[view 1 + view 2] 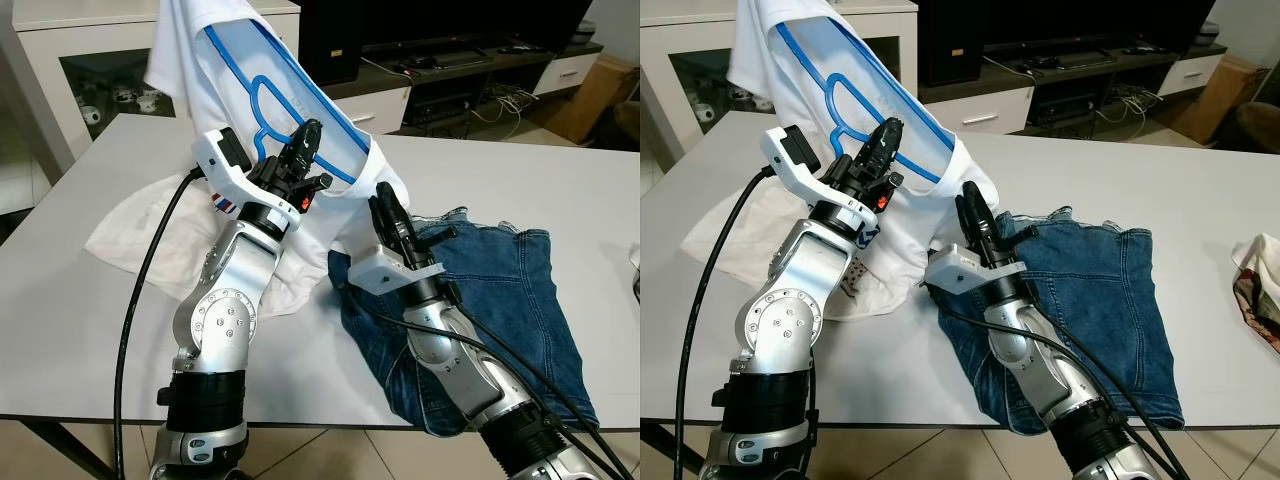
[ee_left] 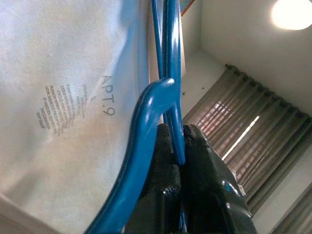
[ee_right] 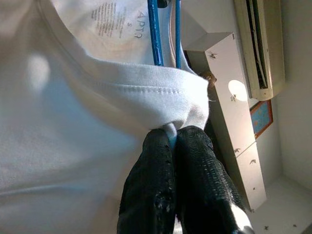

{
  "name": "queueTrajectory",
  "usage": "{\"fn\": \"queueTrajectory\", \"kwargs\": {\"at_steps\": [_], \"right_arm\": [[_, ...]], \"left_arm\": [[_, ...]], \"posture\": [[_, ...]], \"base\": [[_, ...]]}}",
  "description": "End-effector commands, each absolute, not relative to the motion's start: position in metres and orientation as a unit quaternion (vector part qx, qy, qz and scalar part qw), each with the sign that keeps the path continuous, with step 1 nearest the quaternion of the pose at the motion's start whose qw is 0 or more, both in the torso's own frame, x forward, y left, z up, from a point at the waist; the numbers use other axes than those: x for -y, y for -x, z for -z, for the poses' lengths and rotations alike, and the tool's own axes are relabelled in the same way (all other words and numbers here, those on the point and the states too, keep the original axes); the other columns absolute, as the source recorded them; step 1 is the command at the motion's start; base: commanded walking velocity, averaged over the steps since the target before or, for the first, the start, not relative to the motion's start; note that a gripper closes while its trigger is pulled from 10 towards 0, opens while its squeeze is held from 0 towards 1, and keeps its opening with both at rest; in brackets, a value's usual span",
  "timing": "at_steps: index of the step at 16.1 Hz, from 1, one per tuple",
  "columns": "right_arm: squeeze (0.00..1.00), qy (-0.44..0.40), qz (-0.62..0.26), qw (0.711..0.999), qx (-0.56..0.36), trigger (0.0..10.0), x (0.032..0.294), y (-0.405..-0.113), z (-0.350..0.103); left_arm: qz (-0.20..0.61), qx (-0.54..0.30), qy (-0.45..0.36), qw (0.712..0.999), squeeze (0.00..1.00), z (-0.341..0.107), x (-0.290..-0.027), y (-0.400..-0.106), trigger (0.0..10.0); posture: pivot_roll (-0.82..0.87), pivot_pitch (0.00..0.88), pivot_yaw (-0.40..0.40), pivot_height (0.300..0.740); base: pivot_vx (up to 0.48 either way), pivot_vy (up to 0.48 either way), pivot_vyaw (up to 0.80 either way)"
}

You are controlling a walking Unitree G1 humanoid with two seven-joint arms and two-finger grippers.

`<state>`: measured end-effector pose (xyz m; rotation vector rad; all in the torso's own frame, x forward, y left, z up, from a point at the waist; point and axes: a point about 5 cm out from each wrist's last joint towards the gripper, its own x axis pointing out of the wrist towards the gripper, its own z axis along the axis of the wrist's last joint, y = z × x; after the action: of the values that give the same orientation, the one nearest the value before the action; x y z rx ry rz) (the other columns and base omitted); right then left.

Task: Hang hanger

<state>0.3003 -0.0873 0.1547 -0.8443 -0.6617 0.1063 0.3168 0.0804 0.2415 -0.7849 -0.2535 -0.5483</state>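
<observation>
A blue plastic hanger (image 1: 262,95) sits inside a white T-shirt (image 1: 205,40) that is held up over the grey table (image 1: 90,300). My left gripper (image 1: 305,140) is shut on the hanger's thin blue bars, seen close in the left wrist view as the hanger (image 2: 168,87) between black fingers (image 2: 200,165). My right gripper (image 1: 383,208) is shut on the shirt's collar hem (image 3: 161,90), pinching the white cloth just below the neck opening. The hanger's hook shows in the neck opening.
Blue jeans (image 1: 500,290) lie spread on the table under my right arm. More white cloth (image 1: 135,240) lies flat to the left. A TV stand (image 1: 470,80) with cables and a white cabinet (image 1: 90,60) stand behind the table. A cloth bundle (image 1: 1260,290) sits at the right edge.
</observation>
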Motion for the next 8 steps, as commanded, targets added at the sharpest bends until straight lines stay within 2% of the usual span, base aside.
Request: {"fn": "queueTrajectory", "kwargs": {"at_steps": [1,7,8], "right_arm": [[0.0,0.393,-0.05,0.856,0.332,0.0,0.088,-0.297,-0.161],[0.0,0.382,-0.045,0.859,0.338,0.0,0.099,-0.294,-0.166],[0.0,0.387,-0.059,0.854,0.341,3.1,0.096,-0.29,-0.164]], "left_arm": [[0.263,0.124,0.37,0.883,0.0,-0.243,-0.08,-0.317,3.6],[0.256,0.122,0.37,0.885,0.0,-0.24,-0.083,-0.318,3.6],[0.255,0.123,0.371,0.885,0.0,-0.24,-0.083,-0.319,3.6]], "posture": [[0.07,0.039,-0.047,0.74],[0.07,0.035,-0.048,0.74],[0.06,0.034,-0.048,0.74]], "base": [[0.0,0.0,0.0],[0.0,0.0,0.0],[0.0,0.0,0.0]]}}
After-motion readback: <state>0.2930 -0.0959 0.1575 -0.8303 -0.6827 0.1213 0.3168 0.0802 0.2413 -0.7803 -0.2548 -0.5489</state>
